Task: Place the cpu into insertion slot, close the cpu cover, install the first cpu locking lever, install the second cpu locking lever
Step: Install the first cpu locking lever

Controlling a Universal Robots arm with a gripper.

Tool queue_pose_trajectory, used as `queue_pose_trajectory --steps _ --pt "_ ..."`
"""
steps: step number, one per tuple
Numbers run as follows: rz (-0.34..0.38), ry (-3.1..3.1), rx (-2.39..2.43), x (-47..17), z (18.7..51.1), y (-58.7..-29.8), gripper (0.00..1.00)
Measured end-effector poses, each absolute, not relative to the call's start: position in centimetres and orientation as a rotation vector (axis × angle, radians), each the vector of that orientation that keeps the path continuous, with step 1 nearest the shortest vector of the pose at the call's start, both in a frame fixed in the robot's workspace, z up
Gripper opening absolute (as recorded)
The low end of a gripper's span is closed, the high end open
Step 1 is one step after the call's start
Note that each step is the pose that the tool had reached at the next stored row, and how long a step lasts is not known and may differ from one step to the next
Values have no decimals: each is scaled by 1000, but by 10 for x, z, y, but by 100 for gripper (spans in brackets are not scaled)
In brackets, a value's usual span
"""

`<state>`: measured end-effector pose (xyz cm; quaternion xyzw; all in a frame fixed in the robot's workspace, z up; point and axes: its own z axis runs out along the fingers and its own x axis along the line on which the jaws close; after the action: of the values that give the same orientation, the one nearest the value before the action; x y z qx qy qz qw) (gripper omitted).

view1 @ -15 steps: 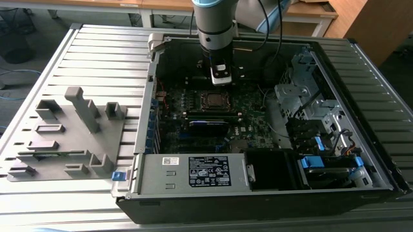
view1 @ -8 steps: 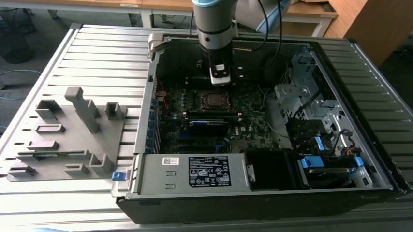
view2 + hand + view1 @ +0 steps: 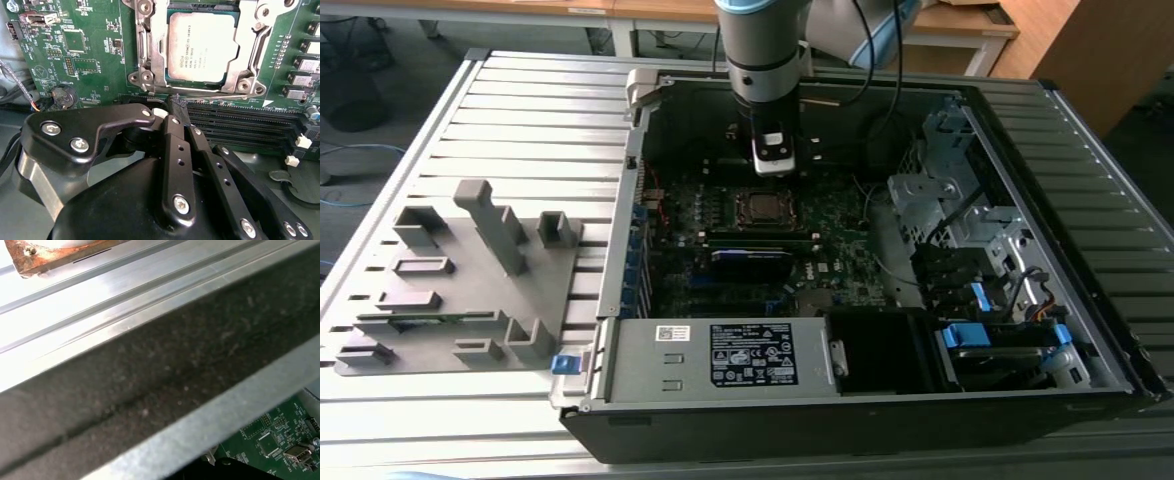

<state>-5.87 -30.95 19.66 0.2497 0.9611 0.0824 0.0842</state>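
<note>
cpu: I see the cpu lying flat in the insertion slot, metal top up, square to the rim.
cpu cover: the cpu cover looks folded down; its silver frame rings the chip on the sides I can see.
levers: I can't tell from here whether either one is latched.
gripper: the gripper has its fingers together with nothing between them. In the exterior view it hangs inside the computer case, just over the slot's far edge.
key relation: in the second wrist view the slot lies straight ahead of the fingertips, near but apart. The tips sit over the end of the memory slots, whose long axis runs along the socket's nearest edge.
board: the motherboard surrounds the socket.
surroundings: power supply box at the case's near end; grey fixture on the counter, on the exterior view's left, well apart.
</note>
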Motion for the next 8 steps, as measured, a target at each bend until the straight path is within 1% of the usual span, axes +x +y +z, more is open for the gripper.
queue_pose_trajectory --steps 4,8 --pt "245 2867 745 -59 196 -309 11" --pt "225 2866 743 -59 196 -309 11"
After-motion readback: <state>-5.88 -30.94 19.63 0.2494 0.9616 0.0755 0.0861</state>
